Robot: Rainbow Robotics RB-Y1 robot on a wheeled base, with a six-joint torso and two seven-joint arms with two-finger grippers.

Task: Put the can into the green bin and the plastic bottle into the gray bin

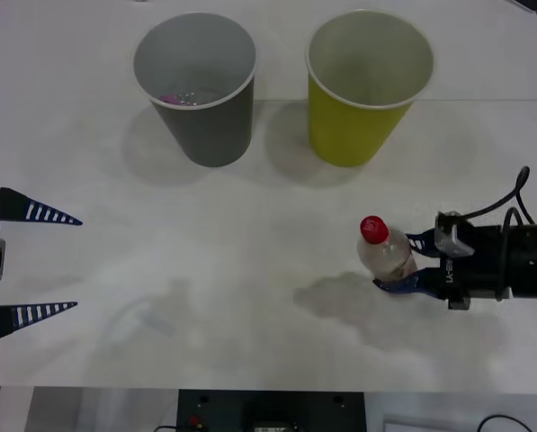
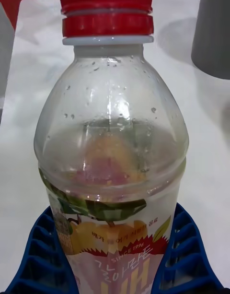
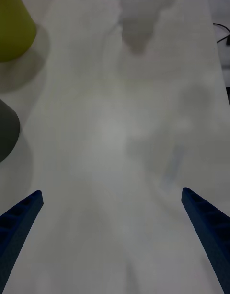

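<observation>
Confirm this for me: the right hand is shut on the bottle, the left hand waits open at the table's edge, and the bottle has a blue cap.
One thing is wrong: the cap is red, not blue, as the right wrist view shows. The rest holds: the right hand is shut on the bottle, which is held up off the table, and the left hand waits open at the table's edge.

Two paper cups, one gray bin (image 1: 196, 85) and one green bin (image 1: 365, 85), one plastic bottle (image 1: 383, 249)
</observation>
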